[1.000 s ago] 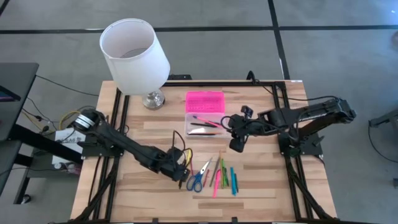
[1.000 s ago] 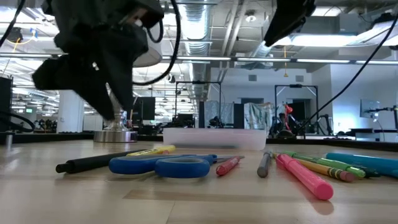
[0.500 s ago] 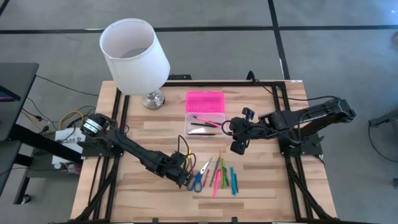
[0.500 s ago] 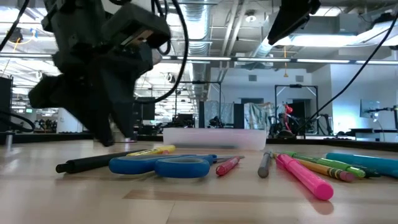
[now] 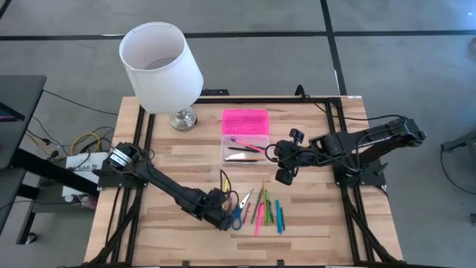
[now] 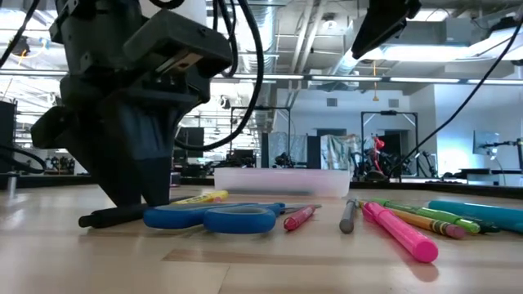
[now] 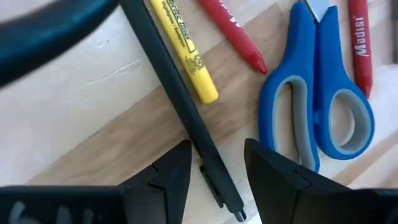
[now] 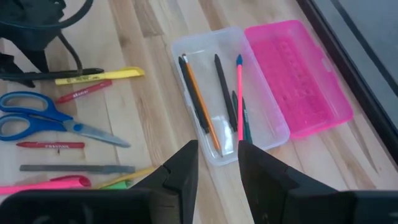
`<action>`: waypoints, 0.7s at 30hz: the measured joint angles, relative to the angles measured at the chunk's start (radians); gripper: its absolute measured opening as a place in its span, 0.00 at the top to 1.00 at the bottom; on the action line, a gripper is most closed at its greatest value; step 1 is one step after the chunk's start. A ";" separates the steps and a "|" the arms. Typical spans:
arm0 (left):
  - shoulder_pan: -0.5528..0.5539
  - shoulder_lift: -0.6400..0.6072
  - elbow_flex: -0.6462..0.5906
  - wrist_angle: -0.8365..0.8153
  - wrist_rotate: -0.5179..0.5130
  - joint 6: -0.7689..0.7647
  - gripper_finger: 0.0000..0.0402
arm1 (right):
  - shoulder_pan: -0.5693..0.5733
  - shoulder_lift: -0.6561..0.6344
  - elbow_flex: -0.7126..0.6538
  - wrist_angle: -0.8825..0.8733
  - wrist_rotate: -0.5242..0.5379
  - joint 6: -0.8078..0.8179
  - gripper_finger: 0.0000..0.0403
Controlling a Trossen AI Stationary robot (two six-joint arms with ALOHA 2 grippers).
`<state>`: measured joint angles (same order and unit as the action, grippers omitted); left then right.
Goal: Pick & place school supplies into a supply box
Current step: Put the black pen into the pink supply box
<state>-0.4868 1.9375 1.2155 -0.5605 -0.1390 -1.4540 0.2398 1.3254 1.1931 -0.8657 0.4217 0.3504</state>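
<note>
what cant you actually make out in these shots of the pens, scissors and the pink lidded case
- Low view: contents of the clear plastic case with the pink lid are hidden; its frosted wall blocks them.
- Left wrist view: the blue-handled scissors have their blades cut off by the picture's edge.
- High view: the left gripper covers the end of the thin black pen.
- High view: print on the yellow marker is too small to read.

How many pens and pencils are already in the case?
5, side by side in the clear tray: black pen, orange pencil, second black pen, pink pencil, green pen. Others may be hidden.
</note>
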 joint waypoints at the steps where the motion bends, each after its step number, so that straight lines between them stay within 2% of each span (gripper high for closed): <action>1: -0.001 0.002 0.011 -0.040 -0.005 0.000 0.64 | 0.000 0.000 0.000 0.000 0.000 0.000 0.73; 10: 0.001 0.001 0.019 -0.177 0.009 0.060 0.64 | 0.002 0.000 0.000 0.008 0.000 0.001 0.73; 21: 0.007 0.000 0.020 -0.267 0.021 0.236 0.64 | 0.028 0.000 0.000 0.006 0.000 0.038 0.73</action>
<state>-0.4800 1.9373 1.2354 -0.8279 -0.1179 -1.2184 0.2676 1.3254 1.1931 -0.8593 0.4213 0.3883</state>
